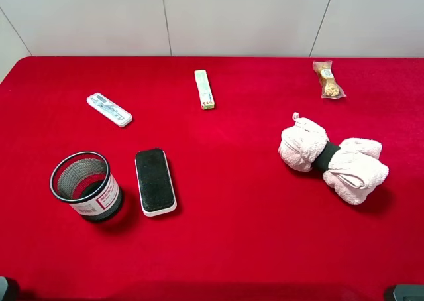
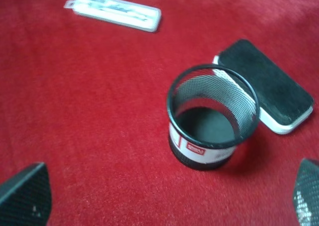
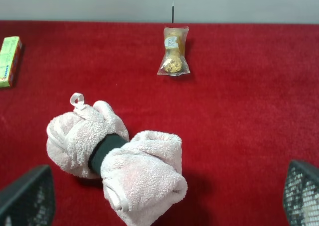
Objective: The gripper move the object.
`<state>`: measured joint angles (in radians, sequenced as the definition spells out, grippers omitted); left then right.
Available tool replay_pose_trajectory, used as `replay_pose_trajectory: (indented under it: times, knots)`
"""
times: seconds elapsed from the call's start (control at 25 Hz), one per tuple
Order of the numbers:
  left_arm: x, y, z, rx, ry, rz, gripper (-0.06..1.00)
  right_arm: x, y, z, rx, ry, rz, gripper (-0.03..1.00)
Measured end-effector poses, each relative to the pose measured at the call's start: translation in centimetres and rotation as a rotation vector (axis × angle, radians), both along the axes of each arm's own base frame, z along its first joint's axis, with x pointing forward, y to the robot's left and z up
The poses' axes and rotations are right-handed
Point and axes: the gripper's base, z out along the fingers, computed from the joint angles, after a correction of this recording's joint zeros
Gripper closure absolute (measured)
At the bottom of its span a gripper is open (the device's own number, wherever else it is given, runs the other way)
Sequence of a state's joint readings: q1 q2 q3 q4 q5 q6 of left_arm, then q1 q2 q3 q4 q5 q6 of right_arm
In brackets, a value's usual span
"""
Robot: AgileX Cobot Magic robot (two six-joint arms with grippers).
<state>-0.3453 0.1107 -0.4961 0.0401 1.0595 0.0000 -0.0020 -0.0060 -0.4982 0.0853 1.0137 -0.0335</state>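
Pink towel roll (image 3: 117,164) w/ black band, snack pkt (image 3: 174,52)

On the red table (image 1: 232,235): one mesh pen cup (image 1: 87,185), one black-and-white eraser block (image 1: 156,181), one white clear-lidded case (image 1: 109,109), one green-and-white packet (image 1: 205,89), one clear-wrapped snack pack (image 1: 327,79), one pink towel bundle (image 1: 332,158) cinched by a single black band (image 1: 325,157). That's six loose items, one of each kind, no duplicates. Grippers: two, left gripper (image 2: 164,196) and right gripper (image 3: 164,201), two fingertips visible on each in the wrist views.
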Motion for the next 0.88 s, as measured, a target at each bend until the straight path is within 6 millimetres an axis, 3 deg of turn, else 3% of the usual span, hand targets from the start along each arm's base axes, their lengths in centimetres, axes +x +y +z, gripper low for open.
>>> replay_pose_trajectory:
  times: [0.44,0.88]
  knots:
    - [-1.7,0.0,-0.2,-0.028,-0.104,0.303,-0.02,0.0,0.0,0.0,0.000,0.001,0.000,0.27]
    - [-1.7,-0.2,-0.2,-0.020,-0.105,0.310,-0.02,0.0,0.0,0.0,0.000,0.001,0.000,0.27]
